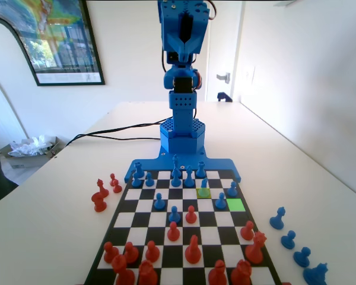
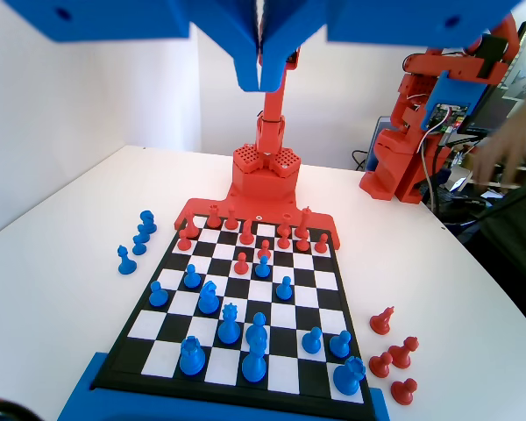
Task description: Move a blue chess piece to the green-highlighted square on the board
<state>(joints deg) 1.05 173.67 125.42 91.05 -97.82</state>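
Note:
The board (image 1: pixel 126 205) lies in front of the blue arm's base. The green-highlighted square (image 1: pixel 236 205) sits near the board's right edge in the fixed view, with nothing on it. Blue chess pieces stand close by: one (image 1: pixel 221 202) just left of it, one (image 1: pixel 232 190) just behind it, and a small one (image 1: pixel 204 183) at the far edge of a duller olive square (image 1: pixel 203 192). My gripper (image 1: pixel 186 57) is folded up high above the base, far from every piece. In the wrist view its jaws meet with nothing between them: gripper (image 2: pixel 263 83), board (image 2: pixel 326 279).
Red pieces (image 1: pixel 193 249) fill the board's near rows in the fixed view. Four red pieces (image 1: pixel 101 196) stand off the board on the left, and several blue ones (image 1: pixel 291 240) off it on the right. A black cable (image 1: pixel 118 127) runs across the table behind.

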